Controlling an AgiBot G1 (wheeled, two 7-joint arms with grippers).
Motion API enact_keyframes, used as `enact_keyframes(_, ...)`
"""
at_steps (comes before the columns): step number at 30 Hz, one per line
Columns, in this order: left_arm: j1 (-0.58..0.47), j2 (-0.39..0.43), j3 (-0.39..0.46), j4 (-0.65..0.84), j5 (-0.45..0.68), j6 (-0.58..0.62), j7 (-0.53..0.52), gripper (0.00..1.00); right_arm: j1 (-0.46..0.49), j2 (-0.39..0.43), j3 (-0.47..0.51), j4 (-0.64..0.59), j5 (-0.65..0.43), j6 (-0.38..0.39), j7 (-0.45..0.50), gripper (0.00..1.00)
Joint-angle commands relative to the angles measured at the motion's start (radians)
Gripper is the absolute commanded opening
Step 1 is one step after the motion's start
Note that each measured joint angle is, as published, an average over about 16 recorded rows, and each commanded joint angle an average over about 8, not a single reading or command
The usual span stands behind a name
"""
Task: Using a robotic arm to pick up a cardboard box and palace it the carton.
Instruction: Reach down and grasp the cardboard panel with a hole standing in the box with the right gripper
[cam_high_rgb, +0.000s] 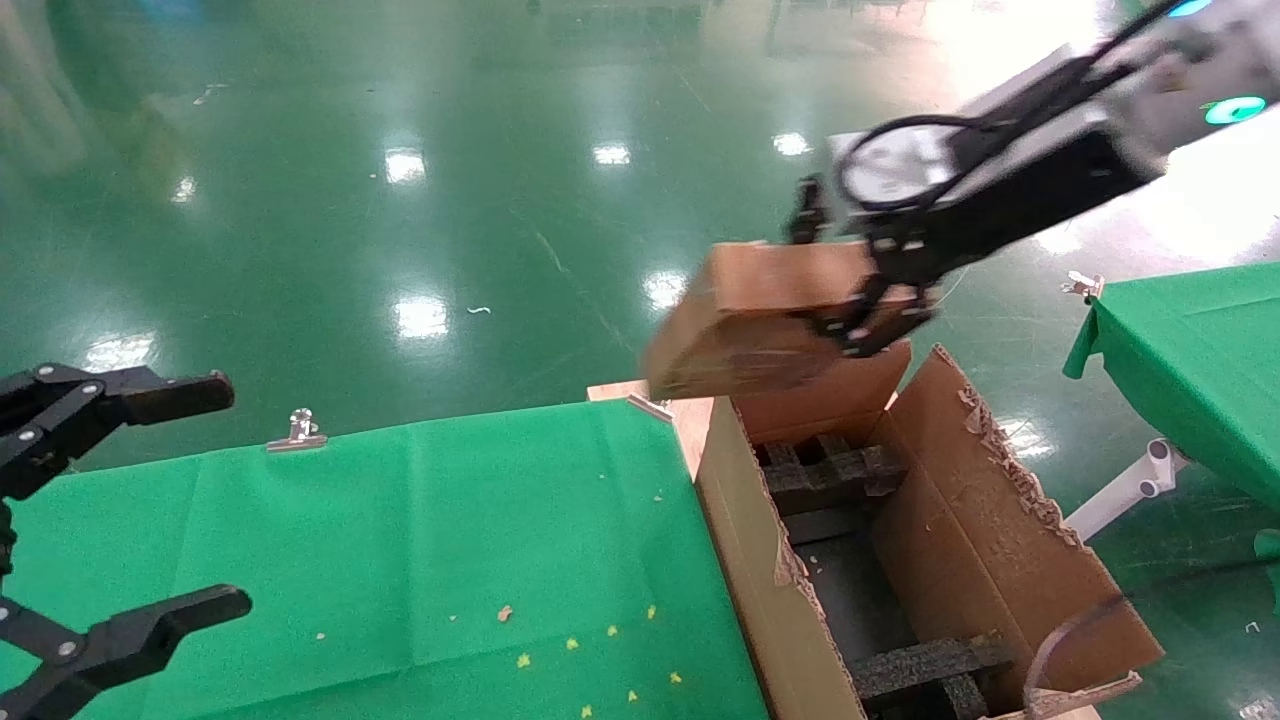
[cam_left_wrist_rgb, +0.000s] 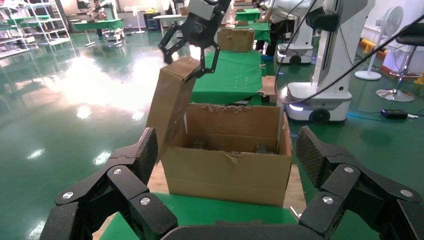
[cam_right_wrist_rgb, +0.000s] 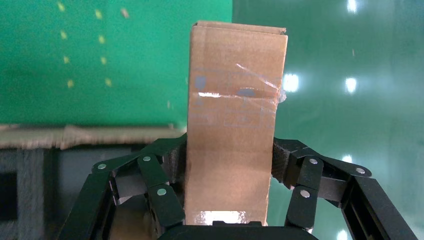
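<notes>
My right gripper (cam_high_rgb: 850, 290) on the white robotic arm (cam_high_rgb: 1180, 70) is shut on the small brown cardboard box (cam_high_rgb: 745, 325). It holds the box tilted in the air above the far end of the large open carton (cam_high_rgb: 1000, 520), which has black foam inserts (cam_high_rgb: 830, 470) inside. In the right wrist view the box (cam_right_wrist_rgb: 232, 115) stands between both pads of that gripper (cam_right_wrist_rgb: 227, 160), above the carton's torn edge (cam_right_wrist_rgb: 75, 135). In the left wrist view the box (cam_left_wrist_rgb: 172, 107) hangs at the carton's (cam_left_wrist_rgb: 227, 170) far left corner. My left gripper (cam_high_rgb: 200, 500) is open and empty over the green table.
The carton stands against the right end of the green-cloth table (cam_high_rgb: 400, 540), which has a metal clip (cam_high_rgb: 298, 430) at its far edge and small yellow flecks. A second green table (cam_high_rgb: 1200, 350) is at the right. A white robot base (cam_left_wrist_rgb: 320, 100) stands behind the carton.
</notes>
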Motion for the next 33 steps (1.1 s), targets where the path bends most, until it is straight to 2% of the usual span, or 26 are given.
enact_keyframes(1, 0.000, 0.000, 0.000, 0.000, 0.000, 0.000, 0.000, 1.00, 0.029, 0.028, -0.022, -0.015, -0.010, -0.001, -0.005, 0.00)
enact_keyframes(9, 0.000, 0.000, 0.000, 0.000, 0.000, 0.000, 0.000, 1.00, 0.096, 0.136, -0.154, -0.013, -0.036, -0.003, 0.009, 0.00)
enact_keyframes(16, 0.000, 0.000, 0.000, 0.000, 0.000, 0.000, 0.000, 1.00, 0.096, 0.199, -0.250, -0.016, -0.004, 0.005, 0.038, 0.00)
enact_keyframes(23, 0.000, 0.000, 0.000, 0.000, 0.000, 0.000, 0.000, 1.00, 0.022, 0.252, -0.289, -0.088, 0.060, 0.042, 0.137, 0.00)
enact_keyframes(29, 0.000, 0.000, 0.000, 0.000, 0.000, 0.000, 0.000, 1.00, -0.079, 0.326, -0.279, -0.154, 0.157, 0.120, 0.298, 0.00)
enact_keyframes(33, 0.000, 0.000, 0.000, 0.000, 0.000, 0.000, 0.000, 1.00, -0.159, 0.390, -0.268, -0.151, 0.239, 0.183, 0.398, 0.00)
